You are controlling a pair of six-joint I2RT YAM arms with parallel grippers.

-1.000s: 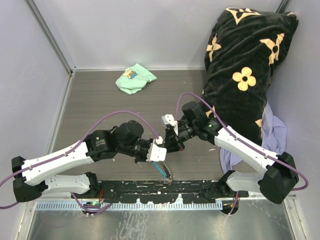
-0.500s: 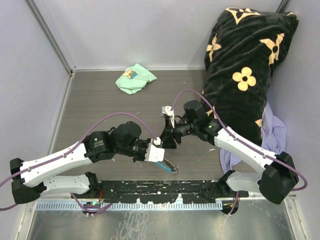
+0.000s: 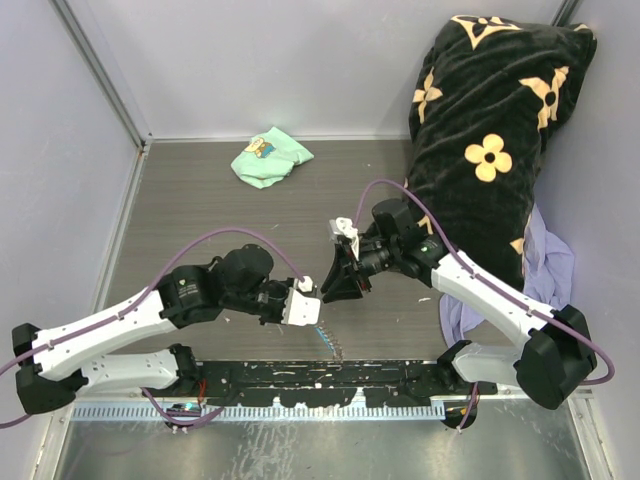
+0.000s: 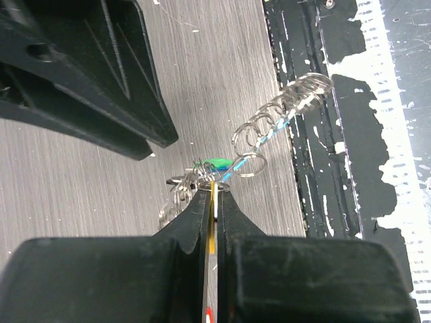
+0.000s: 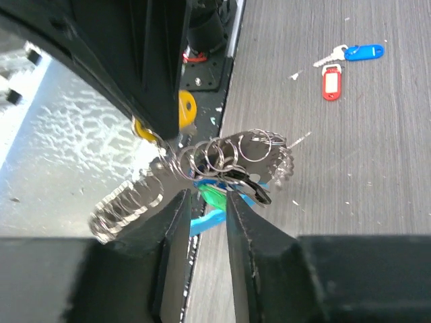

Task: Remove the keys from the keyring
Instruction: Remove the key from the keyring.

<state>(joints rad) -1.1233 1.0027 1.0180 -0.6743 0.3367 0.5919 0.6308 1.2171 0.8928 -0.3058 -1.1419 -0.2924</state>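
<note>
My left gripper point(image 3: 308, 298) point(image 4: 214, 190) is shut on a thin yellow key tag point(image 4: 214, 222) seen edge-on, with a small silvery ring at its tips. From it hangs the keyring point(image 5: 222, 156), a bunch of silvery rings, with its link chain point(image 4: 283, 114) and sky-blue fob point(image 5: 210, 221) trailing over the table's near edge. My right gripper point(image 3: 330, 290) point(image 5: 207, 195) faces it, open, its tips either side of a green-tagged key point(image 5: 215, 195). Two keys lie loose on the table, one blue-tagged point(image 5: 363, 52) and one red-tagged point(image 5: 330, 81).
A mint-green cloth point(image 3: 270, 158) lies at the back of the table. A black flowered cushion point(image 3: 490, 130) fills the right side, with a lavender cloth point(image 3: 550, 270) below it. A black rail point(image 3: 250, 378) runs along the near edge.
The right gripper's jaws have opened and it has drawn slightly back from the left one. The left gripper has shifted a little left, and the chain still hangs beneath it.
</note>
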